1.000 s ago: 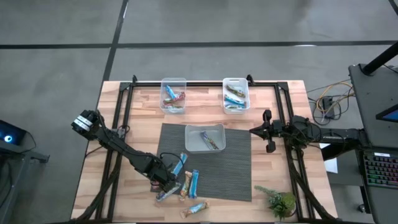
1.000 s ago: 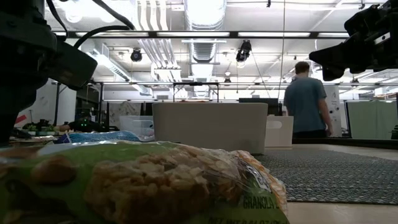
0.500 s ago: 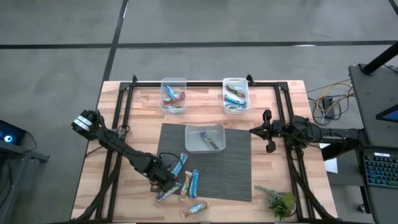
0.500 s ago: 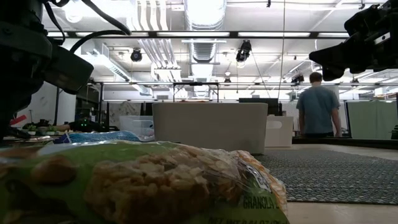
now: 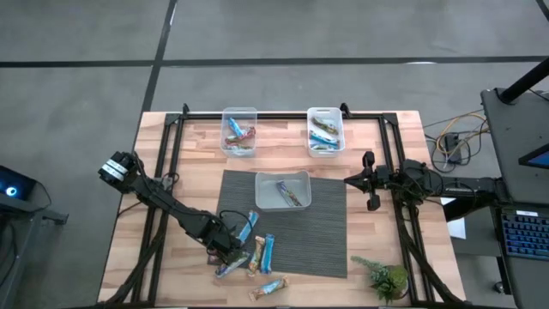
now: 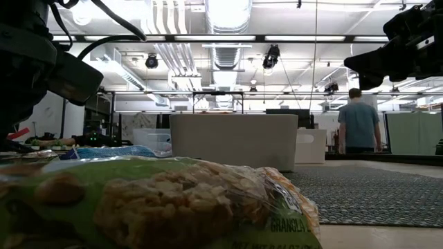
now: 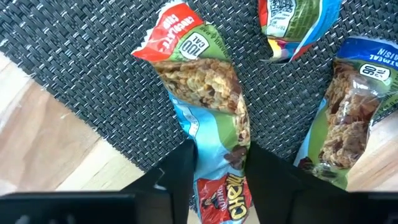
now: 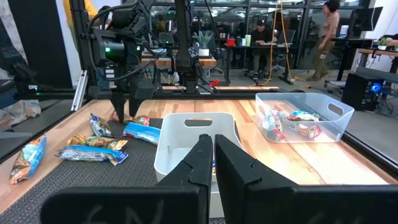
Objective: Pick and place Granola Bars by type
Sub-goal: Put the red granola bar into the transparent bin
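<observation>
Several granola bars lie on the dark mat (image 5: 317,240) near its front left corner, among them a blue one (image 5: 268,249) and one off the mat (image 5: 273,287). My left gripper (image 5: 225,251) points down over them. Its fingers (image 7: 183,168) flank a red, green and blue bar (image 7: 205,93) that lies flat on the mat. Two other bars (image 7: 342,118) (image 7: 298,18) lie beside it. My right gripper (image 5: 369,182) hangs level and shut above the table's right side. A bar (image 6: 159,200) fills the low view's foreground. My left gripper comes from above, pointing down, with one finger on each long side of the bar, at the blue stretch of wrapper (image 7: 208,163) toward one end. The fingers lie across the bar. The bar lies flat on the mat, its red end (image 7: 171,28) pointing away.
A white tub (image 5: 283,190) with one bar stands at the mat's far edge. Two clear tubs (image 5: 239,130) (image 5: 325,130) holding bars stand at the table's far side. A small green plant (image 5: 386,279) is at the near right corner. Black rails (image 5: 167,163) run along the table's sides.
My left arm has shifted slightly; my right arm has not. In the room behind the table, a person has walked toward the right.
</observation>
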